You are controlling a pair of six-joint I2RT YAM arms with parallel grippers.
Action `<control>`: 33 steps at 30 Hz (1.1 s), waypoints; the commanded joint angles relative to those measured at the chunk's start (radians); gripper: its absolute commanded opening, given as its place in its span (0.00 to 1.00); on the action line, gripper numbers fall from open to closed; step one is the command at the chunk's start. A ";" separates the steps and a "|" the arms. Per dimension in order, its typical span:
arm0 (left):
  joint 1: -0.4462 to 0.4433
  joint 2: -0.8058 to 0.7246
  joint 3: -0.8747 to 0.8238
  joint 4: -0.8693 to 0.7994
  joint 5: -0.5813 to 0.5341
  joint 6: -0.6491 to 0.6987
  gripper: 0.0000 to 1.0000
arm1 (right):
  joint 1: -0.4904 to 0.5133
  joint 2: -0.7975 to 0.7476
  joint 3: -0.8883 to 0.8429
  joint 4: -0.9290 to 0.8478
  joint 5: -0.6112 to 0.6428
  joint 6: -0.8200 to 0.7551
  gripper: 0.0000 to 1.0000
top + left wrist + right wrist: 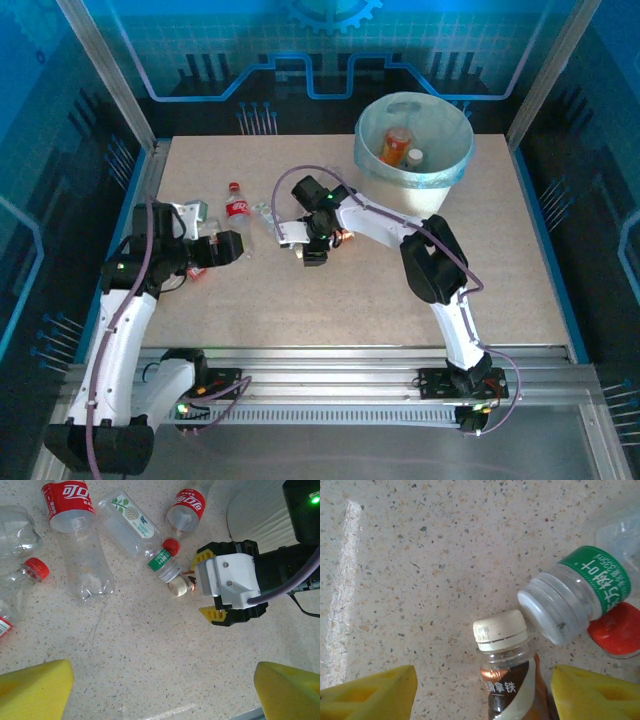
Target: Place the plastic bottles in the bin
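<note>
yellow pads (32, 687) of the left gripper (160, 692) sit at 7 and 5 o'clock of its wrist view, spread wide and released, with bare speckled table (150, 645) between them. toward 12 o'clock from them lies a loose cluster of plastic bottles (17, 530): a large clear cola bottle (75, 535) with a red label at 11 o'clock, a clear bottle with a leaf-print label (127, 522) just beside it, a second cola bottle (187, 502) with a red cap (171, 546) at 12 o'clock, and a clear red-capped bottle (20, 587) at 9 o'clock. right gripper (484, 685) straddles a small brown drink bottle (512, 695) with a cream cap (500, 630); the jaws stand apart, a wide gap at the 7 o'clock pad and a thin dark one at the 5 o'clock pad, so nothing is clenched. a green-banded clear bottle (580, 590) lies at 2 o'clock of the cream cap, its end just beside it. in the top view the bin (420, 197) stands at 1 o'clock on the table and holds an orange bottle (397, 145) and a white-capped bottle (415, 156); the bottles on the table lie at 9 to 10 o'clock of its centre, the nearest close to the bin.
</note>
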 commanded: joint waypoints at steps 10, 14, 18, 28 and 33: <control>-0.002 -0.005 0.036 -0.060 0.015 -0.009 0.93 | 0.005 0.085 0.019 0.036 0.019 0.013 0.67; -0.002 -0.008 0.030 -0.049 0.010 -0.007 0.93 | 0.006 0.120 0.026 0.051 0.043 0.023 0.64; -0.003 -0.004 0.023 -0.044 0.011 -0.016 0.93 | 0.004 0.122 0.005 0.085 0.050 0.032 0.59; -0.003 -0.004 0.015 -0.035 0.016 -0.023 0.92 | 0.003 0.099 -0.013 0.071 0.045 -0.014 0.63; -0.002 -0.003 0.008 -0.022 0.018 -0.022 0.92 | -0.015 0.095 -0.015 0.062 0.049 -0.011 0.51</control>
